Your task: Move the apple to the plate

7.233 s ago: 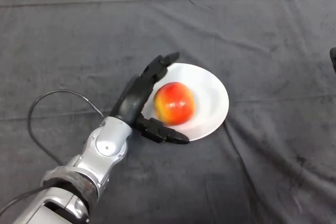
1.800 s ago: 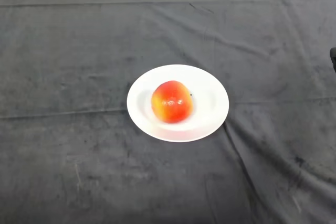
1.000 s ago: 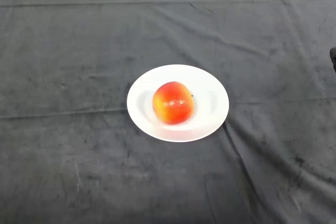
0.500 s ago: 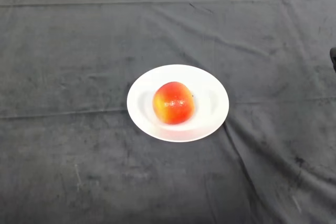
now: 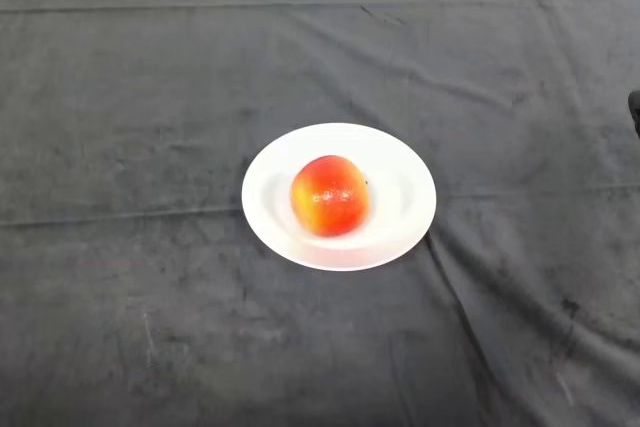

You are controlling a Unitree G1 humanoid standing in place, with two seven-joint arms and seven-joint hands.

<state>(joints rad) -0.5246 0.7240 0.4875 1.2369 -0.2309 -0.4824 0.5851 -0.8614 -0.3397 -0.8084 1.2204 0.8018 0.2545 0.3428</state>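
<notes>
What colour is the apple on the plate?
Red with yellow-orange patches: the apple, in the head view, on a white plate.

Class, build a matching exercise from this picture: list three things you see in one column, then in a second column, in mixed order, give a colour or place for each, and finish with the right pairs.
Column one:
1. red and yellow apple
2. round white plate
3. dark grey cloth

Column two:
A. spread over the whole table, creased
B. resting on the plate, a little left of its middle
C. lying on the cloth near the middle of the view

Pairs: 1-B, 2-C, 3-A
</notes>
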